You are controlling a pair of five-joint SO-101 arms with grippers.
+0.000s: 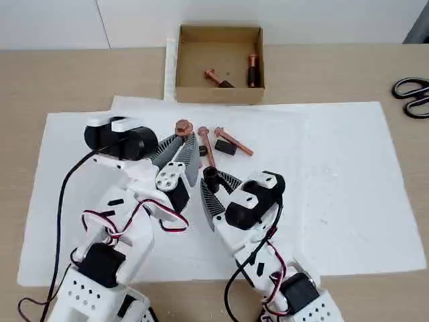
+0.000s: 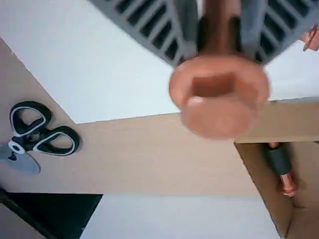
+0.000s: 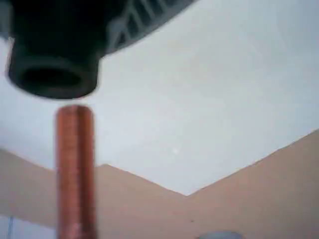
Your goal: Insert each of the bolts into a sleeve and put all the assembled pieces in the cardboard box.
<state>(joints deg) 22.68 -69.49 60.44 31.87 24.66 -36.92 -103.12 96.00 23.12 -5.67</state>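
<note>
- The left hand is at the middle of the white sheet, closed on a copper bolt. The bolt's broad head sticks out past the fingertips on the far side.
- The right hand is just right of it and nearer, gripping a black sleeve with the open bore pointing away from the arm.
- A second bolt lies between the two hands, head at the far end. A copper shaft ends just short of the sleeve's mouth. It is probably the shaft of the left hand's bolt, though the close view is too tight to be sure.
- A third bolt lies slanted just to the right, with a dark sleeve piece against it.
- The cardboard box stands at the sheet's far edge and holds two assembled pieces, lying apart.
- Scissors lie on the bare surface at the far right.
</note>
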